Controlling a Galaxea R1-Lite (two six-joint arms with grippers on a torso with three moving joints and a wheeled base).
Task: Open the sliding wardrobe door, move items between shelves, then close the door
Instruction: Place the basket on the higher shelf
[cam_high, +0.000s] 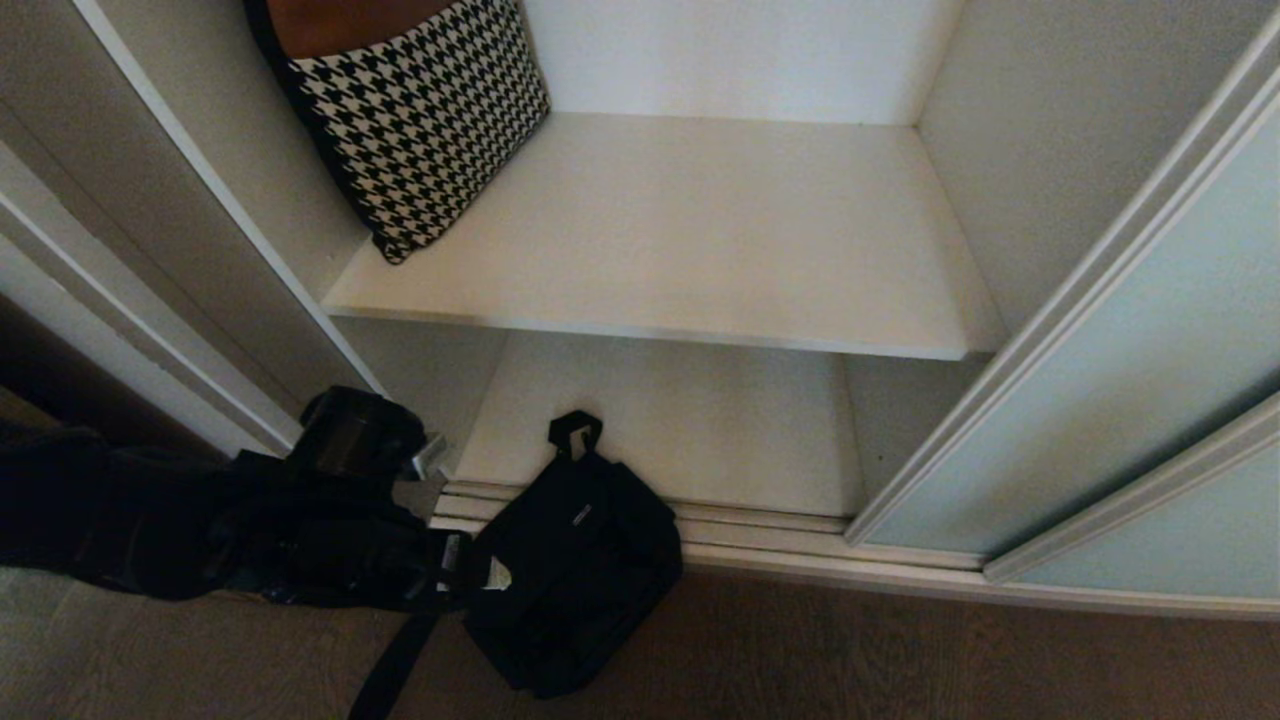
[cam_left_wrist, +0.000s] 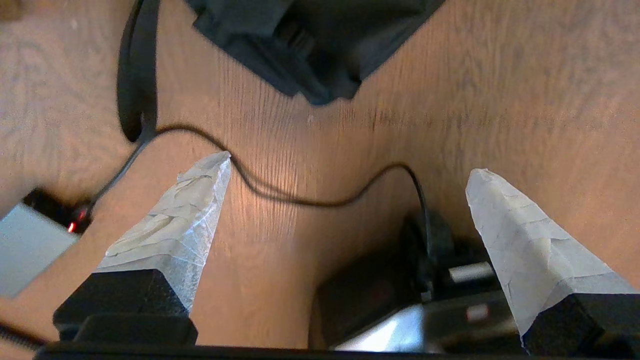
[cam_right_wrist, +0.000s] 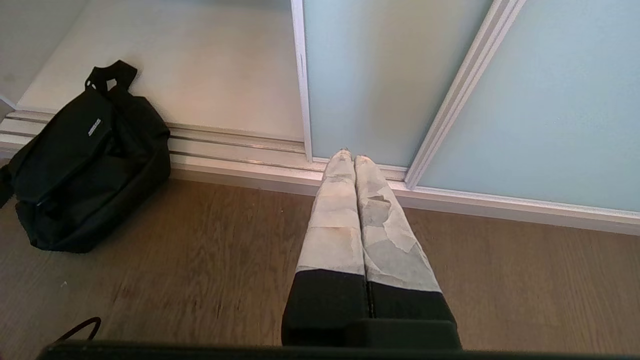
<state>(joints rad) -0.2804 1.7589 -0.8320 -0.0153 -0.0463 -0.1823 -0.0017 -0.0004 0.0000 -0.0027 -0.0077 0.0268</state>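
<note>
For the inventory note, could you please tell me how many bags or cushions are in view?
2: a houndstooth cushion leaning at the left of the upper shelf, and a black bag on the floor across the door track. Others may be hidden.

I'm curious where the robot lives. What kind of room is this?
Probably a bedroom or hallway in a home, at a built-in wardrobe. You can see its frosted sliding wardrobe door, white shelves holding a houndstooth cushion, and a black bag on the wooden floor.
</note>
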